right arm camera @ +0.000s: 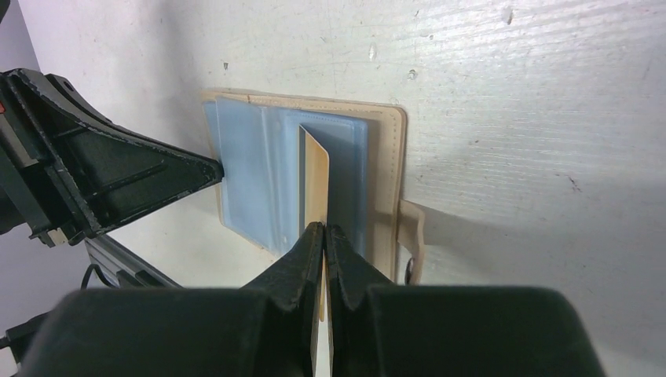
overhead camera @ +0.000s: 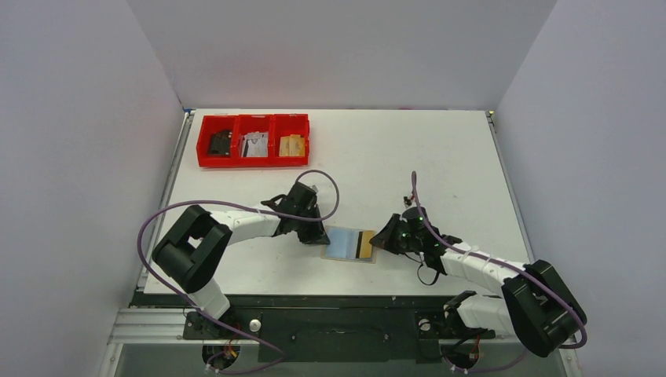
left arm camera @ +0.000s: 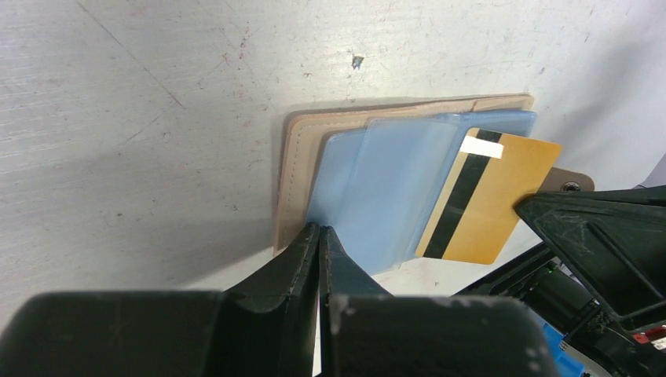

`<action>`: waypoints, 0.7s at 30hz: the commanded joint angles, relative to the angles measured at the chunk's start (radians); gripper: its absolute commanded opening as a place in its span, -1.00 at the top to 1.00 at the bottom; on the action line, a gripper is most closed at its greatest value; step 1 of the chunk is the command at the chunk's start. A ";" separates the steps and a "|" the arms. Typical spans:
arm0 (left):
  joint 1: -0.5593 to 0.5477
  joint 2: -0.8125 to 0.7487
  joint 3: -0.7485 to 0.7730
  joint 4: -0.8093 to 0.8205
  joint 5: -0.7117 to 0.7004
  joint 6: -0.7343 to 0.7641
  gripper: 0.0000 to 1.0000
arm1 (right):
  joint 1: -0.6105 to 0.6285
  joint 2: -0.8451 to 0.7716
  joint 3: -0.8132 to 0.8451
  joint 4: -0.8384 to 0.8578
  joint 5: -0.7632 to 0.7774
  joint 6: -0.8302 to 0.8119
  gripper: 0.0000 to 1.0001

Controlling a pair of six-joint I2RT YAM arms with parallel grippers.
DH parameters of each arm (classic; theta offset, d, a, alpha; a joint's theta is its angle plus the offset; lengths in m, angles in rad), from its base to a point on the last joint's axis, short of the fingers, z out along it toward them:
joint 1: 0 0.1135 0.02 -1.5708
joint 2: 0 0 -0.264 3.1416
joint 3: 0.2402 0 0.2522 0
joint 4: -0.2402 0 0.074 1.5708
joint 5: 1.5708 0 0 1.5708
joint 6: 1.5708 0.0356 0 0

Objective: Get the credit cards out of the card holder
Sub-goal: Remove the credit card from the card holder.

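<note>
The gold credit card (left arm camera: pixel 495 200) is out of its pocket, tilted above the open card holder (left arm camera: pixel 292 181), which is lying by the near edge of the counter (overhead camera: pixel 408 149), between my arms. My right gripper (right arm camera: pixel 323 236) is pinching that card's edge while my left gripper (left arm camera: pixel 320 236), pressed together, is bearing on the holder's clear pockets (left arm camera: pixel 393 181) at the left. I am judging this the pull-out step, calling next for a lift up and away from the holder.

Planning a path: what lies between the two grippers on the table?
The open card holder lies between left gripper and right gripper, which pinches its gold card; seen in the top view.
</note>
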 commanded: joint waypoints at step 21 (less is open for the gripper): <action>0.164 -0.303 0.150 -0.024 0.342 0.130 0.16 | -0.044 -0.130 0.216 -0.010 -0.154 0.079 1.00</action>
